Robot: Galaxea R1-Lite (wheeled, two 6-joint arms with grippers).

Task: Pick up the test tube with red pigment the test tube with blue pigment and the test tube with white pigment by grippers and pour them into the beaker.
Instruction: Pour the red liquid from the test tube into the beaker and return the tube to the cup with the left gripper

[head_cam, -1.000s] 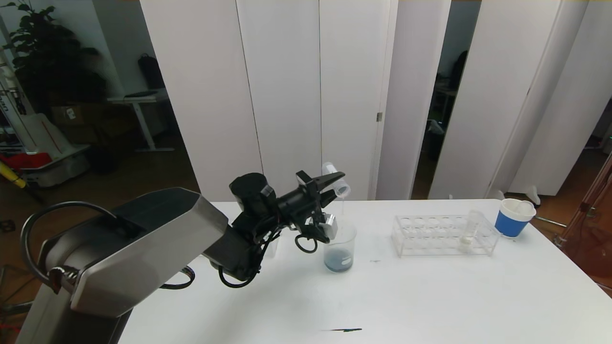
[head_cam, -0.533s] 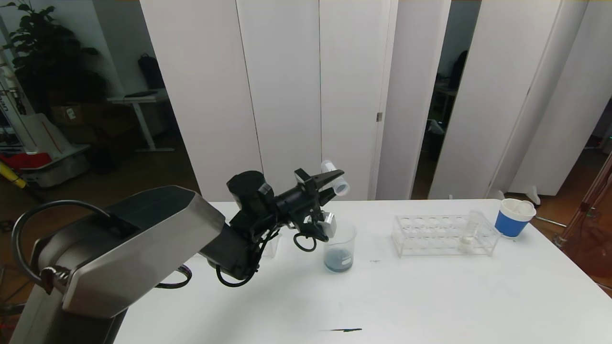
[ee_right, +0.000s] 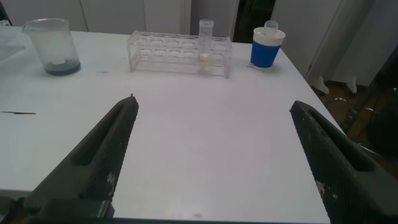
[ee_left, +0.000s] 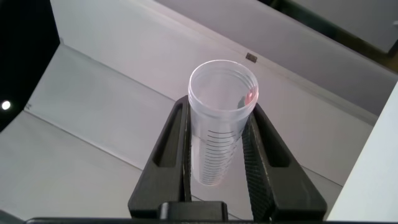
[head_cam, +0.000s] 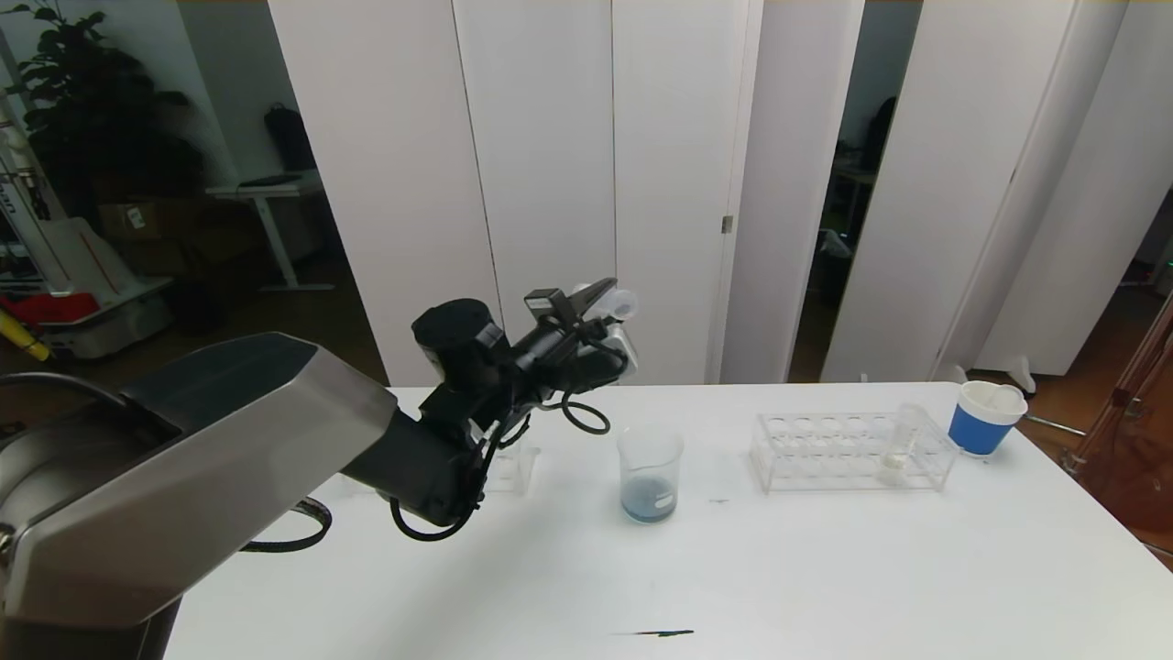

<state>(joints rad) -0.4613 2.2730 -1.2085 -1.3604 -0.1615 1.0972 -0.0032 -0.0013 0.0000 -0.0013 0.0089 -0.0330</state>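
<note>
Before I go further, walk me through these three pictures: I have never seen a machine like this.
It is a two-armed robot at a white table. One picture looks down from its head; the other two come from cameras on its wrists. The left claw, raised above the table, is shut on a clear, seemingly empty test tube. The right claw hangs open over bare table. On the table stand a beaker with bluish liquid, a clear rack holding one tube with white pigment, and a blue paper cup.

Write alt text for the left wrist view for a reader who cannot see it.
The left hand is shut on a clear, graduated test tube, its open mouth facing the camera and the inside looking nearly empty, with a faint reddish spot at the rim. Behind it are white wall panels.
</note>
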